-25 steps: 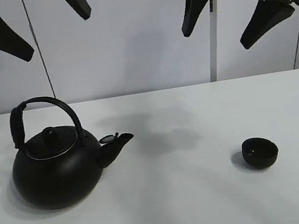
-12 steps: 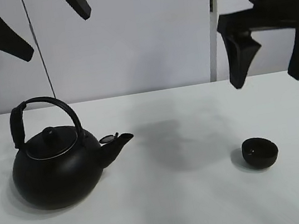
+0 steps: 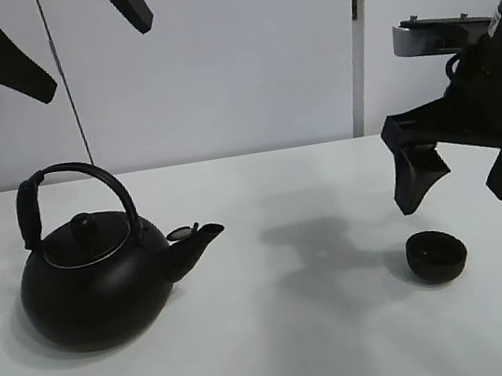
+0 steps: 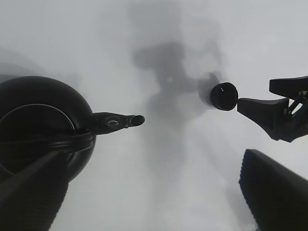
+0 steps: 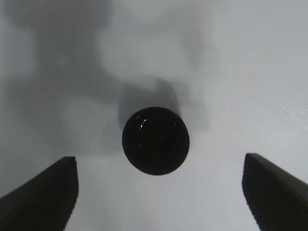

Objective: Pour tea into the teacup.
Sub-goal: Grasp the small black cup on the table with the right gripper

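The small black teacup (image 3: 436, 256) stands on the white table at the right. My right gripper (image 3: 464, 192) is open and hangs just above and slightly behind it, one finger on each side. In the right wrist view the teacup (image 5: 155, 140) sits centred between the spread fingers (image 5: 43, 192) of the right gripper (image 5: 160, 160). The large black kettle (image 3: 96, 287) stands at the left with its spout (image 3: 197, 237) pointing right toward the cup. My left gripper (image 3: 93, 57) is open and empty high above the kettle. The left wrist view shows the kettle (image 4: 38, 125) and teacup (image 4: 224, 96).
The white table (image 3: 285, 353) ends at a pale wall behind. A vertical post (image 3: 358, 49) stands at the back right. The kettle's arched handle (image 3: 70, 177) stands upright. Bare table lies between kettle and cup.
My right gripper has come down from the top of the view and moved right, ending just above the teacup. The left gripper, kettle and cup have not moved.
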Tool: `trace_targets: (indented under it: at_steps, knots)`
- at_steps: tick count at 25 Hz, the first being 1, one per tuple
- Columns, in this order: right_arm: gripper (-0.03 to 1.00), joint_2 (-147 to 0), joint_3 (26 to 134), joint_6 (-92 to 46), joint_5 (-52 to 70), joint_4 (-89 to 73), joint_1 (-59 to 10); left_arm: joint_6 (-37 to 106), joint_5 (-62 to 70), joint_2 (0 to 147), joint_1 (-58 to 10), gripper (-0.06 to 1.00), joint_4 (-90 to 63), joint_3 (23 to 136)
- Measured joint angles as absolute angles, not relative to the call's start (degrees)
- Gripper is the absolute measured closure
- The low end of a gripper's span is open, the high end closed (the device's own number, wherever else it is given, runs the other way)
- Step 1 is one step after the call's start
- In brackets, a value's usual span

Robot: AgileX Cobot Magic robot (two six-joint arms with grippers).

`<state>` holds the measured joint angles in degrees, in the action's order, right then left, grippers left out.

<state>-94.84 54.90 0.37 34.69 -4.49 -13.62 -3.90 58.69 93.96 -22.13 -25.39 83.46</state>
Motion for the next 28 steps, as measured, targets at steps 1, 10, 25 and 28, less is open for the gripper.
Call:
trace_targets:
  at_steps: [1, 10, 25, 28]
  knots:
    - [0.35, -94.84, 54.63, 0.37, 33.62, -4.73, -13.62, -3.9, 58.69, 93.96, -22.13, 0.25, -25.39, 83.46]
    - [0.37, -101.15, 54.43, 0.37, 31.48, -5.69, -13.62, -3.9, 58.69, 93.96, -22.13, 0.25, -25.39, 83.46]
    - [0.43, -106.07, 54.43, 0.0, 28.97, -6.65, -13.62, -3.9, 58.69, 93.96, -22.13, 0.25, -25.39, 83.46]
    - [0.47, -107.27, 54.43, 0.32, 28.97, -6.69, -13.62, -3.9, 58.69, 93.96, -22.13, 0.25, -25.39, 83.46]
